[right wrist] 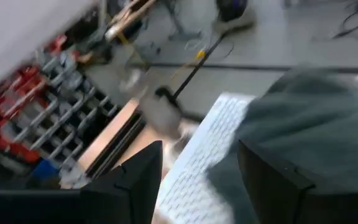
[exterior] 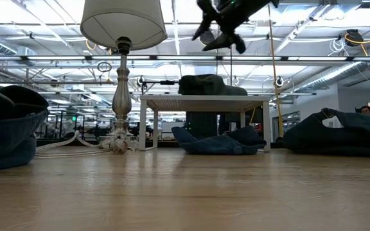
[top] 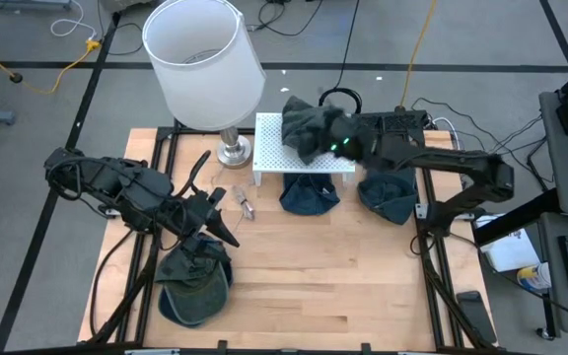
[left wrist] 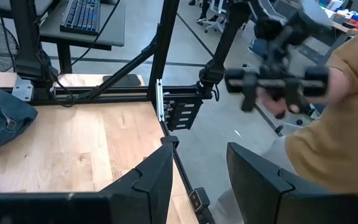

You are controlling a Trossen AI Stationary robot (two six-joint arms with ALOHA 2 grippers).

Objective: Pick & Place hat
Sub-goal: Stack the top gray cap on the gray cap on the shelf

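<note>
Dark grey fabric sits heaped on top of the little white rack (top: 304, 158), and that is the hat (top: 309, 128) of this task, resting on the perforated shelf beside the lamp (top: 205, 64). The right pincer (top: 343, 143) hovers just above it, clear of the cloth in the low view, with its two dark fingers (right wrist: 129, 180) spread apart and nothing between them, so this looks like the release end of the placing step: hat down on the rack, hand free. Under the rack lies a blue hat (top: 309, 194), and another dark blue one (top: 388, 194) sits on the counter (top: 343, 276) just to the right of the rack. Over on the left side, the left pincer (top: 220, 229) hangs above a green hat (top: 195, 281) near the front edge; its fingers (left wrist: 154, 180) stand apart with nothing held. A person in a tan shirt (left wrist: 334, 124) shows beyond the counter's edge in the left wrist view. What the next move calls for, by my reading, is a clean lift of the right arm straight up and away, so no finger snags the soft cloth and drags it off the shelf; after that, one of the hats lying on the counter would be the likely next pick.
</note>
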